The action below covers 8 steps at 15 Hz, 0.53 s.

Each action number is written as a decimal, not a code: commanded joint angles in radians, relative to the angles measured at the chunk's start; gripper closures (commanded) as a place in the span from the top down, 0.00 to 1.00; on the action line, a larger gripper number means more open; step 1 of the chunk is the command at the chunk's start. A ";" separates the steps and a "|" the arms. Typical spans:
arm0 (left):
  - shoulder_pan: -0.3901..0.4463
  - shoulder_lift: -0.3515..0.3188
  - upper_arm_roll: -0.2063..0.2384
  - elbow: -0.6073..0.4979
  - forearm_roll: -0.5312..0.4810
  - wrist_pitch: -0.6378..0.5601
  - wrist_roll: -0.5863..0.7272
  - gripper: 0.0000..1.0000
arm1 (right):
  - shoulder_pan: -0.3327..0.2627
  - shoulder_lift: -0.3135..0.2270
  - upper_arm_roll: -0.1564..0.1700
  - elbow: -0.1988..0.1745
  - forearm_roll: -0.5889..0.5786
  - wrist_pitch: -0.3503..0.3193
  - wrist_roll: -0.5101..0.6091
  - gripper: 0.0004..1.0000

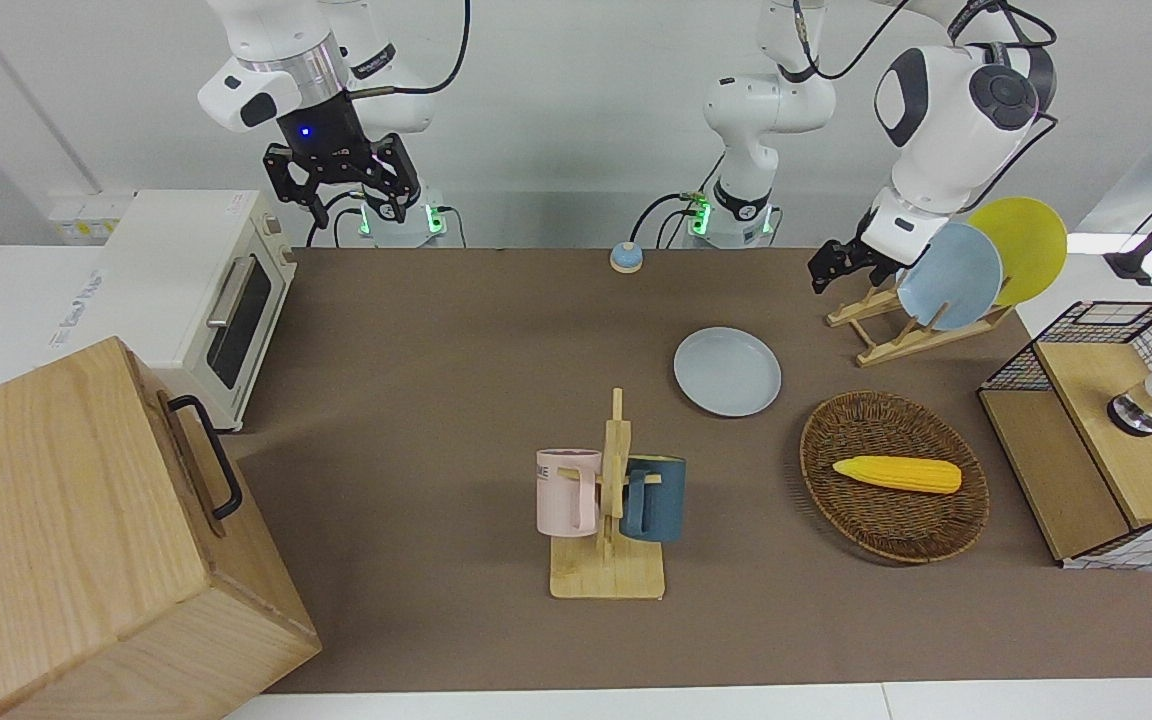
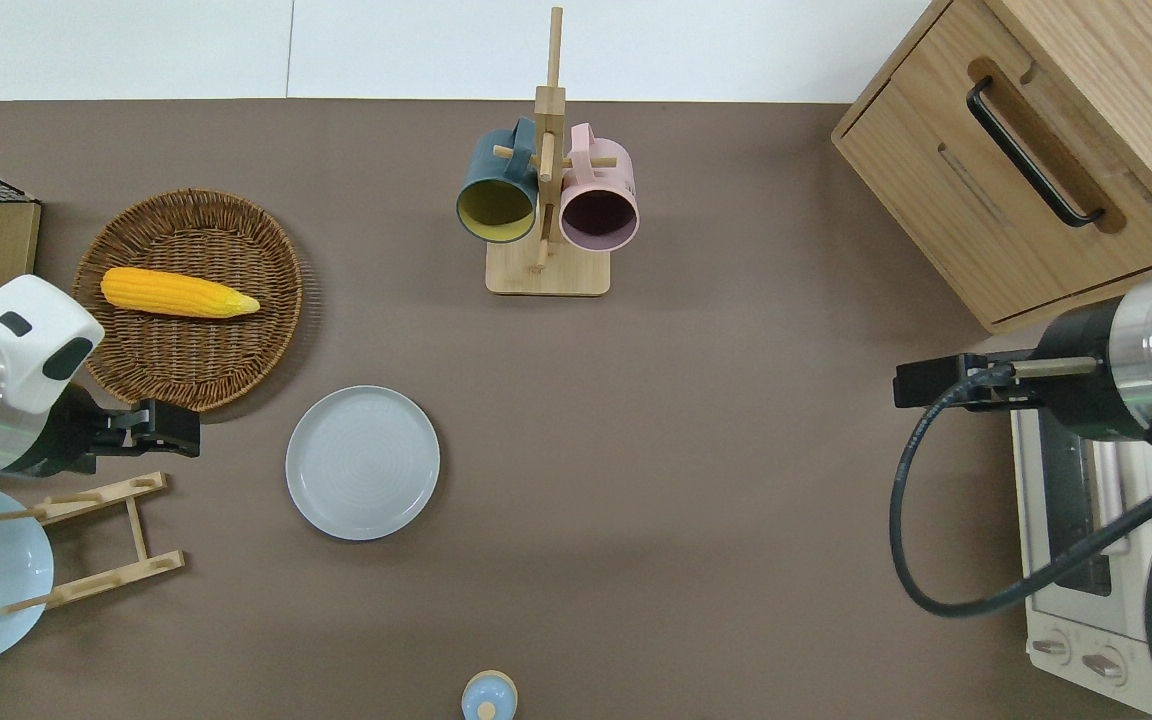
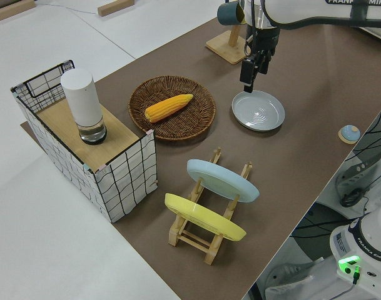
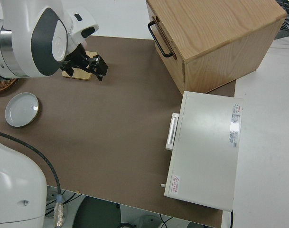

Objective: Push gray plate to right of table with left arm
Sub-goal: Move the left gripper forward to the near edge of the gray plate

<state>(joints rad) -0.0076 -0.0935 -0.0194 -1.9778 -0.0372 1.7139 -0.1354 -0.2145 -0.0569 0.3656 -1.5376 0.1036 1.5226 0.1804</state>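
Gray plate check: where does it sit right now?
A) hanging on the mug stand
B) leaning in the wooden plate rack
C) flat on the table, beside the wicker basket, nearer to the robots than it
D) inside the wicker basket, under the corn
C: the gray plate lies flat on the bare table, apart from the wicker basket and nearer to the robots than it.
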 commanded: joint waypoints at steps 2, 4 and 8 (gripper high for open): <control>-0.020 -0.026 0.004 -0.151 -0.007 0.144 0.011 0.99 | -0.006 0.006 0.004 0.014 0.016 -0.005 0.002 1.00; -0.021 -0.019 0.001 -0.180 -0.009 0.180 0.011 0.99 | -0.006 0.006 0.004 0.014 0.016 -0.005 0.002 1.00; -0.022 0.008 -0.005 -0.248 -0.009 0.280 0.007 0.99 | -0.006 0.006 0.004 0.014 0.016 -0.005 0.002 1.00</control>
<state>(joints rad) -0.0206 -0.0850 -0.0278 -2.1630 -0.0378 1.9160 -0.1349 -0.2145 -0.0569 0.3656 -1.5376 0.1036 1.5226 0.1804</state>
